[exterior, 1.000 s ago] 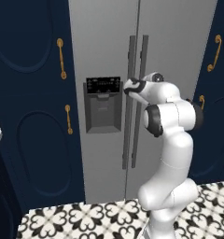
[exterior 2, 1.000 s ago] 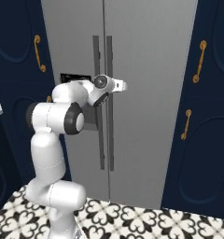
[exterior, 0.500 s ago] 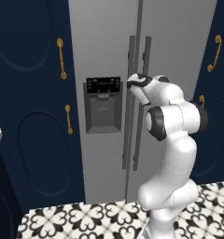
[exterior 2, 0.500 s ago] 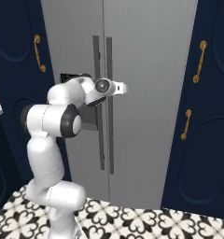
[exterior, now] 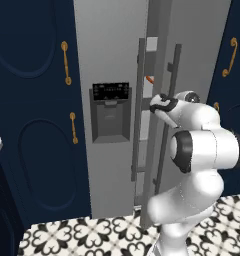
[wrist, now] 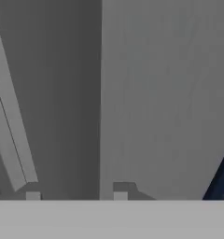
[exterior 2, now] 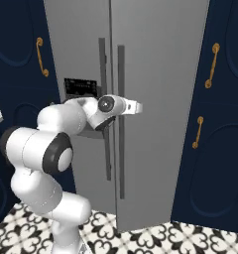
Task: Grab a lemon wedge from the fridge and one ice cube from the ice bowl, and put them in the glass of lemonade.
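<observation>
The grey steel fridge (exterior: 107, 50) fills the middle of both base views. Its right door (exterior 2: 155, 74) stands slightly ajar, and the gap shows shelf edges and a bit of orange carrot (exterior: 149, 79). My gripper (exterior: 162, 102) is shut on the right door's dark bar handle (exterior: 173, 65) at about mid height. From the right, the hand (exterior 2: 122, 106) sits against that handle (exterior 2: 121, 163). In the hand view my fingertips (wrist: 33, 196) sit close to the grey door face (wrist: 165, 93). The lemon wedge, ice bowl and glass of lemonade are out of view.
Navy cabinets with gold handles flank the fridge on the left (exterior: 66, 62) and on the right (exterior 2: 211, 64). The left fridge door carries a black dispenser panel (exterior: 111, 112) and its own bar handle (exterior: 138, 110). Black-and-white patterned tiles (exterior: 82, 235) cover the floor.
The gripper has closed on the right door's handle and pulled back toward the base. The door has swung out a little, opening a gap.
</observation>
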